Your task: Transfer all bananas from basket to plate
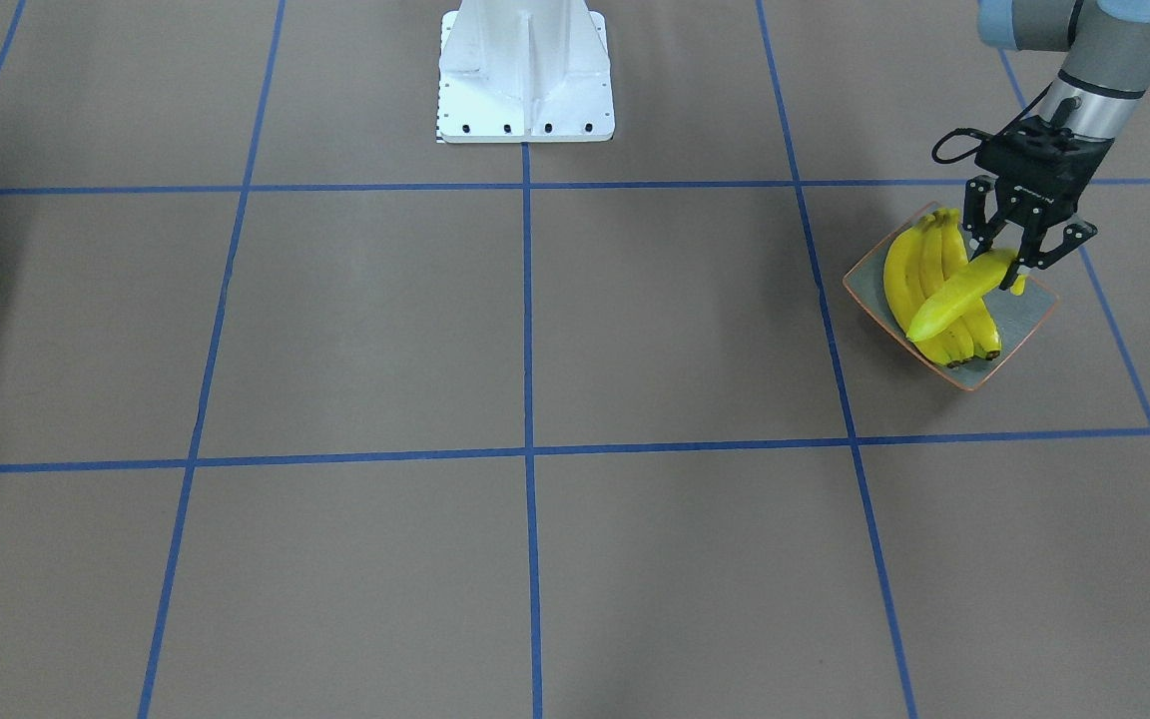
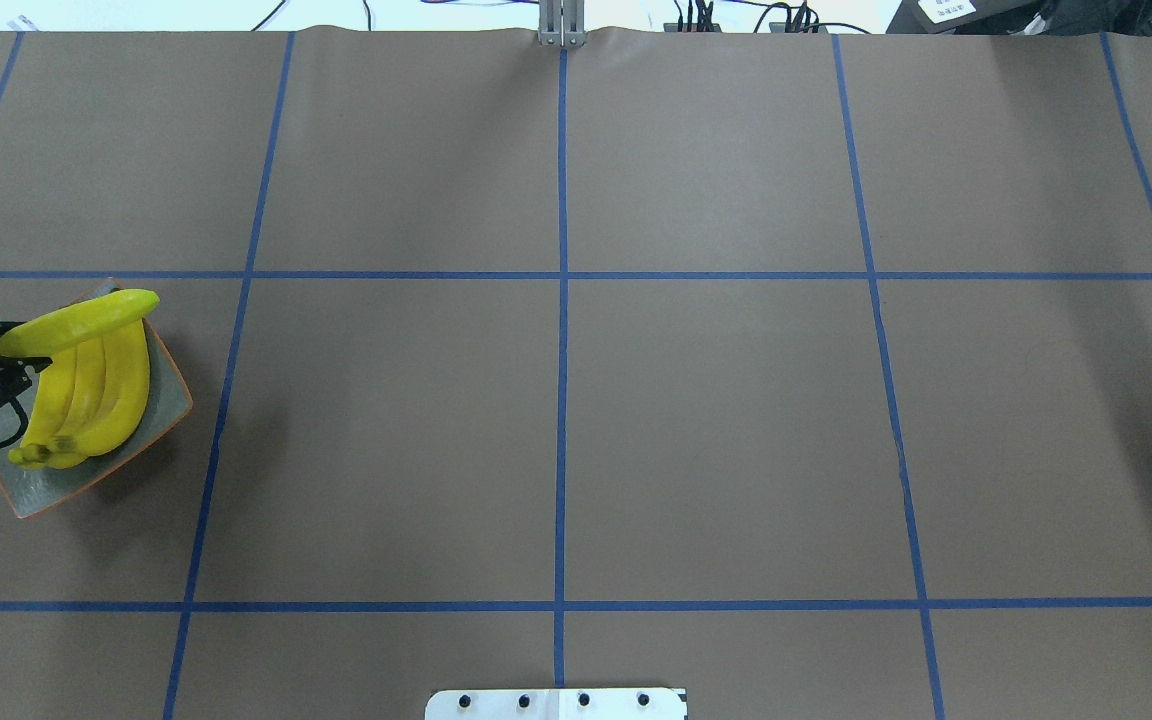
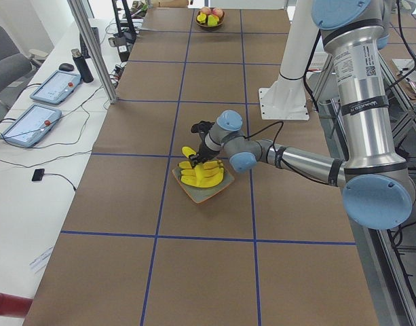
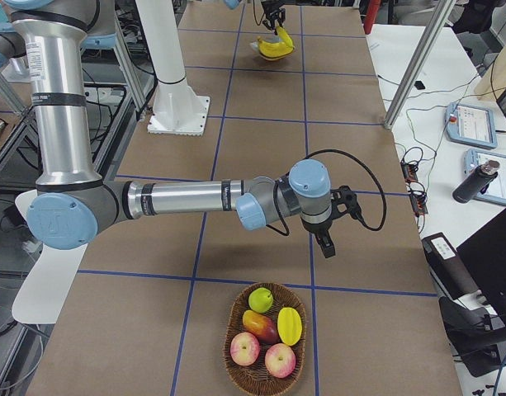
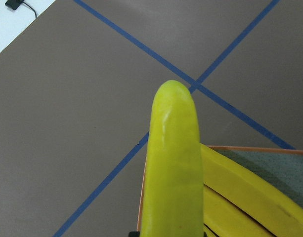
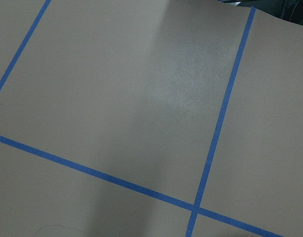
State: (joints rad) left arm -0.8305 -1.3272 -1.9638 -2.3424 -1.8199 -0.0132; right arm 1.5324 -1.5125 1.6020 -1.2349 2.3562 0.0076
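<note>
Nearest the left wrist camera, the held banana (image 5: 173, 163) is seen end-on, its blunt tip carried out past the orange rim of the plate (image 5: 250, 148) and over the table (image 2: 716, 430). What that view hides is supplied from across the table. There the left gripper (image 1: 1009, 262) is seen pinching the banana around its middle, while the fruit lies slantwise across the three bananas (image 1: 919, 270) already set side by side in the dish. Whether it rests on them or hangs just above cannot be told. A slip is judged the main risk. If it is let go where it is, the crosswise banana may roll down the rounded backs beneath it and off over the rim, and a push downward near the dish's edge could tip the shallow plate. Farthest off, the basket (image 4: 230, 326) is shown best from the table's right end. Other fruit is seen in it but no banana, so this one is taken to be the last. The right gripper (image 4: 327, 239) hangs near it, and its jaws are open.
</note>
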